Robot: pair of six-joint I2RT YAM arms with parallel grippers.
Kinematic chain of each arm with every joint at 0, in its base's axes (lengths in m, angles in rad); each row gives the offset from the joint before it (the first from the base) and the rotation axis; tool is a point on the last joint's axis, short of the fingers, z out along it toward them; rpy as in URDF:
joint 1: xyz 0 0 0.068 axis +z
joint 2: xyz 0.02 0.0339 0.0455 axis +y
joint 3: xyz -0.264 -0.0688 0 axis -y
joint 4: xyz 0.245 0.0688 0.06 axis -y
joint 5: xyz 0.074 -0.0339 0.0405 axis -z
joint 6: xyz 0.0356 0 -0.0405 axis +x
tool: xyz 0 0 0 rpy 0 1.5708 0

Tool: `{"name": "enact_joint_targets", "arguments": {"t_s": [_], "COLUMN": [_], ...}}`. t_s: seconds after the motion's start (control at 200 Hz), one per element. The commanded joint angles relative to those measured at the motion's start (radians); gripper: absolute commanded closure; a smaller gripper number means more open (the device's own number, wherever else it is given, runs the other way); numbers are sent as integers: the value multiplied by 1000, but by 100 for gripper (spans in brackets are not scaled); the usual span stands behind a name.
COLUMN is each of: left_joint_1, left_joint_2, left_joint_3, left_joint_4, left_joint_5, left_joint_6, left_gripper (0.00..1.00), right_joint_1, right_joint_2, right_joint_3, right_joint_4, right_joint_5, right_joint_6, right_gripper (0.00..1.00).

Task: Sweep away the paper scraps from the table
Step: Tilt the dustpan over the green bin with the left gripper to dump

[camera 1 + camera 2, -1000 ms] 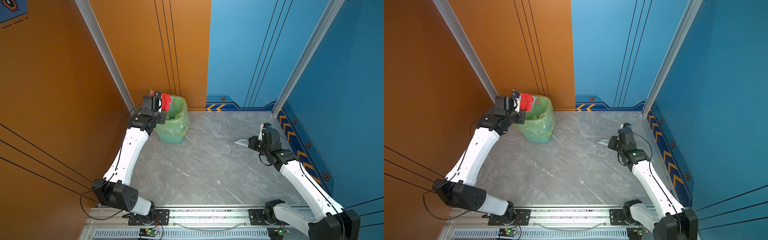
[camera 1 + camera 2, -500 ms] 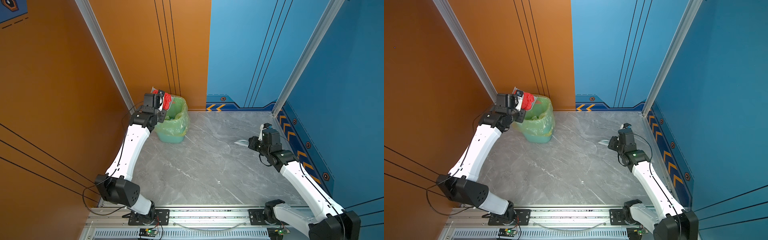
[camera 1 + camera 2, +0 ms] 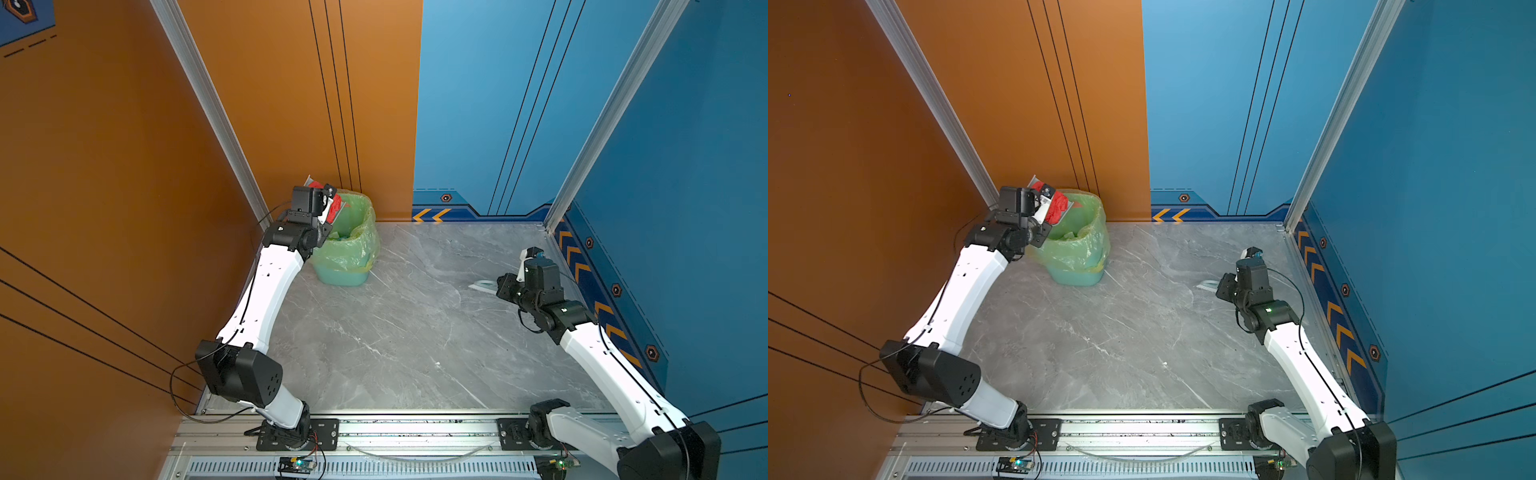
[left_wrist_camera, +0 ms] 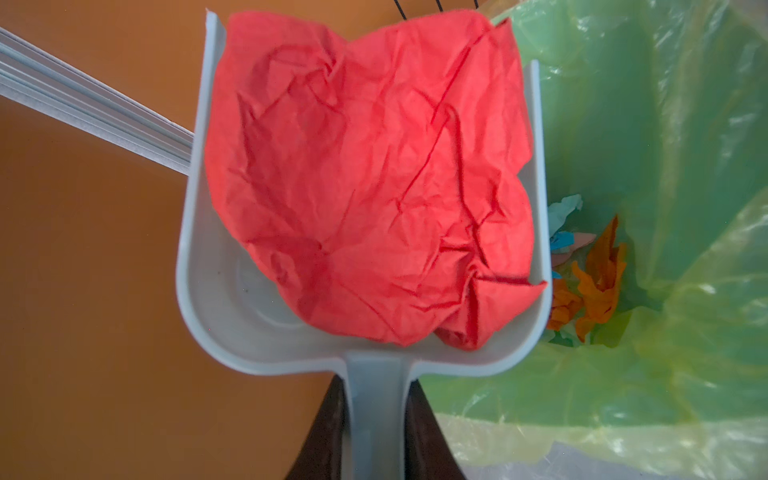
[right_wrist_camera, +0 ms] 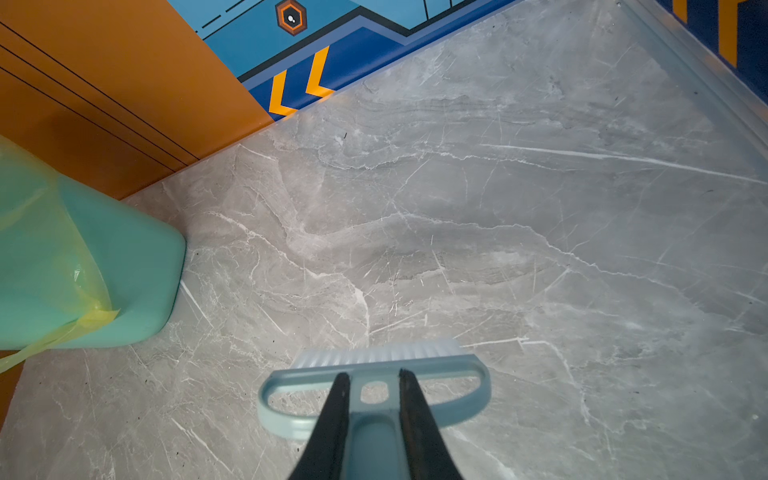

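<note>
A grey-blue dustpan (image 4: 216, 291) carries a red crumpled paper scrap (image 4: 365, 178). My left gripper (image 4: 376, 382) is shut on the dustpan's handle and holds it tilted above the near-wall rim of the green bag-lined bin (image 4: 665, 166); both top views show the red scrap (image 3: 334, 205) (image 3: 1054, 208) there. Orange (image 4: 598, 282) and light blue (image 4: 563, 208) paper scraps lie at the bottom of the bin. My right gripper (image 5: 371, 376) is shut on the handle of the grey-blue brush (image 5: 374, 357), bristles well above the grey marble table (image 5: 498, 208) at the right.
The bin (image 3: 349, 241) stands in the far left corner against the orange wall. Blue walls close the back and right sides. An aluminium rail (image 3: 415, 428) with both arm bases runs along the table's front edge. The brush (image 3: 484, 286) sits near the right wall.
The left arm has turned the dustpan with the red scrap over the bin's rim. The right arm and brush have not moved.
</note>
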Motion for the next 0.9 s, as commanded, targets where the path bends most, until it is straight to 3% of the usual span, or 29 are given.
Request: {"name": "enact_joint_targets", "arguments": {"t_s": [0.0, 0.491, 0.896], "left_joint_1": [-3, -76, -80], "left_joint_2": [13, 90, 92], "left_joint_3": [50, 134, 145], "left_joint_4": [-3, -3, -3], "left_joint_5": [-52, -184, -264], "left_joint_6": [74, 373, 486], "left_gripper": [100, 100, 100], "right_joint_1": [-7, -10, -22], "right_joint_2": [-18, -30, -41], "right_joint_3": [-16, -43, -63], "right_joint_4": [32, 53, 57], "right_joint_5": [-18, -31, -40], "right_joint_6": [-1, 10, 9], "right_gripper": [100, 100, 100]}}
